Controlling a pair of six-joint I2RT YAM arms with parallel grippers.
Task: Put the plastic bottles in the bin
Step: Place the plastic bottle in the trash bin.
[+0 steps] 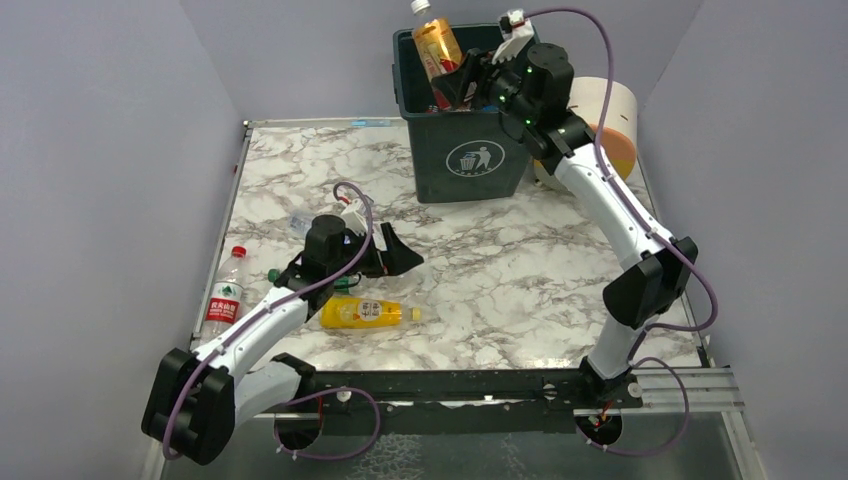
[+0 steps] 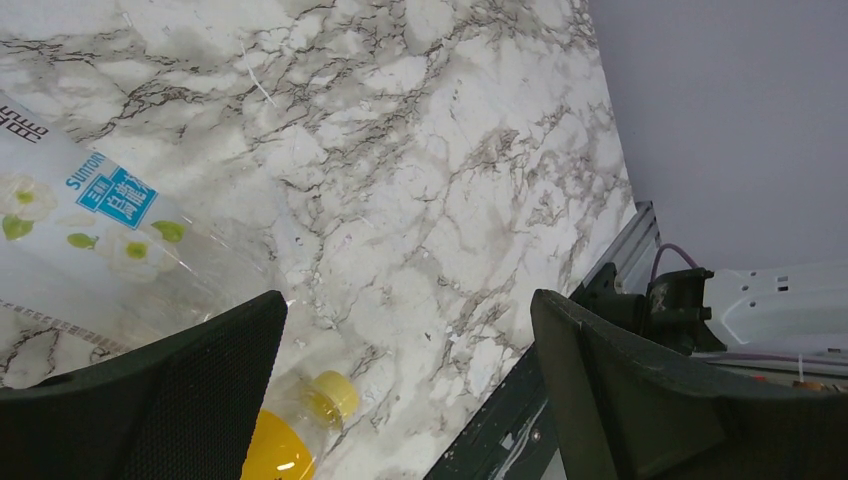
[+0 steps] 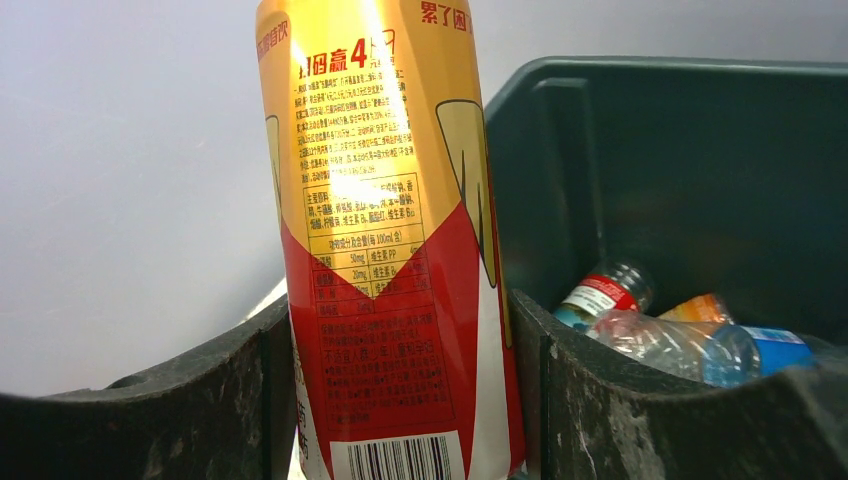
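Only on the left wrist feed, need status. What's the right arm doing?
Observer: Right pincer is shut on the red-and-gold bottle, upright at the mouth of the bin.
Operator: Bin empty?
Observer: No. A red-labelled bottle and a blue-labelled bottle lie inside.
Operator: Anything left outside my view?
Observer: A red-capped clear bottle lies by the left edge of the table.

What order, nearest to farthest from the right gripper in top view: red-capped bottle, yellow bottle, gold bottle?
1. The gold bottle, held in the right gripper.
2. The yellow bottle, near left.
3. The red-capped bottle, left edge.
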